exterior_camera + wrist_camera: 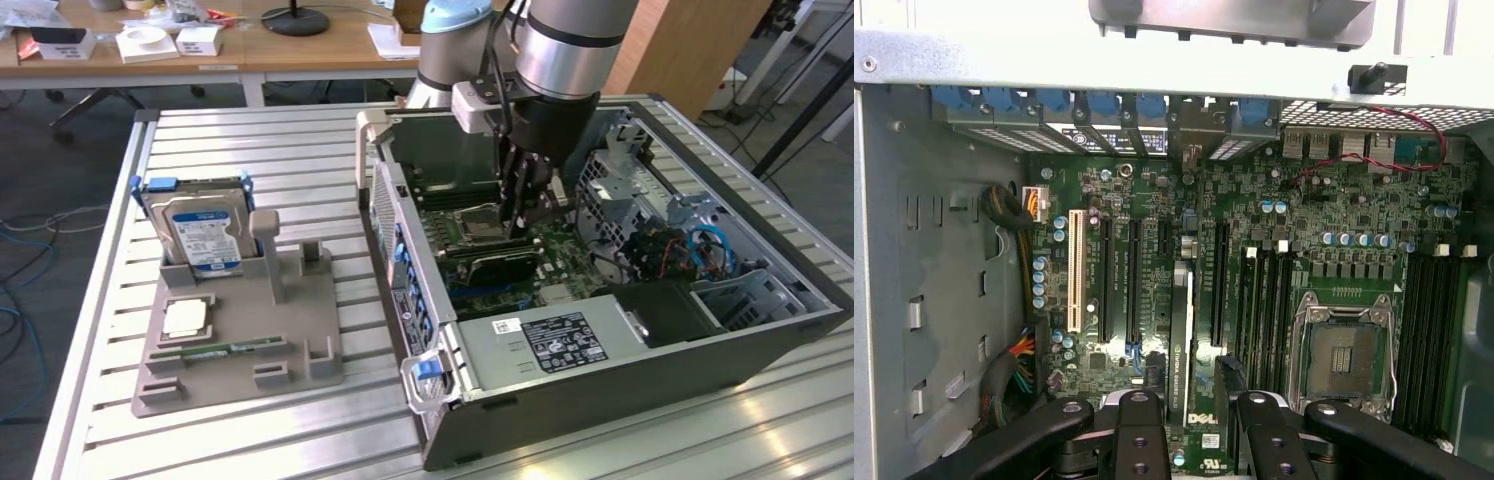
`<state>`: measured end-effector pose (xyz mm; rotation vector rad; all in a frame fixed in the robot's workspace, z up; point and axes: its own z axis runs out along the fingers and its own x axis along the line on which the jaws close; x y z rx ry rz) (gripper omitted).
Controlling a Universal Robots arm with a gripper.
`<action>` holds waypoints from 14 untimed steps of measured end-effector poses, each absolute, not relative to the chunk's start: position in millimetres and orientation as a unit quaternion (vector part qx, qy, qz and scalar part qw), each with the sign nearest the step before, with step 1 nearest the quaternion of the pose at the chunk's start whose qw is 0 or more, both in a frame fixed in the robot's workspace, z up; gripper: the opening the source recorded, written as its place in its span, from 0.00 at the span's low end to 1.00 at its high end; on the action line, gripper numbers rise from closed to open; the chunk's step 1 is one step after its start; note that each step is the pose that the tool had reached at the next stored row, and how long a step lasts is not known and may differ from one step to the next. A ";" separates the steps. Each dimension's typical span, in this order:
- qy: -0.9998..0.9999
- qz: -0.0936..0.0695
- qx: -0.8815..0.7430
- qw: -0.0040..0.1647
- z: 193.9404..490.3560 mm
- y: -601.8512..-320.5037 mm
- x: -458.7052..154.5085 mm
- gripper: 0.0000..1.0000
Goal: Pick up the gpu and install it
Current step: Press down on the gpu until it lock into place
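End effector (pixel 1192 425) fingers straddle the upright gpu (pixel 1180 340) on the motherboard (pixel 1324 215).

1. We see the gpu (pixel 1180 340) as a thin dark card standing on edge, its narrow top edge running straight toward the case's slot brackets at 12 o'clock in the wrist view.
2. In the exterior view, the gpu (pixel 497 263) shows a flat black face, upright over the motherboard, near the middle of the open case.
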<state>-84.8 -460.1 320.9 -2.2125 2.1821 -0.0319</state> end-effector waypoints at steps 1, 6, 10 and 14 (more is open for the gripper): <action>0.702 -0.010 -0.712 0.017 321.0 -460.0 -84.9 0.34; 0.702 -0.010 -0.712 0.017 321.0 -460.1 -84.8 0.34; 0.702 -0.010 -0.712 0.017 320.9 -460.1 -84.8 0.26; 0.702 -0.010 -0.712 0.017 321.0 -460.1 -84.9 0.14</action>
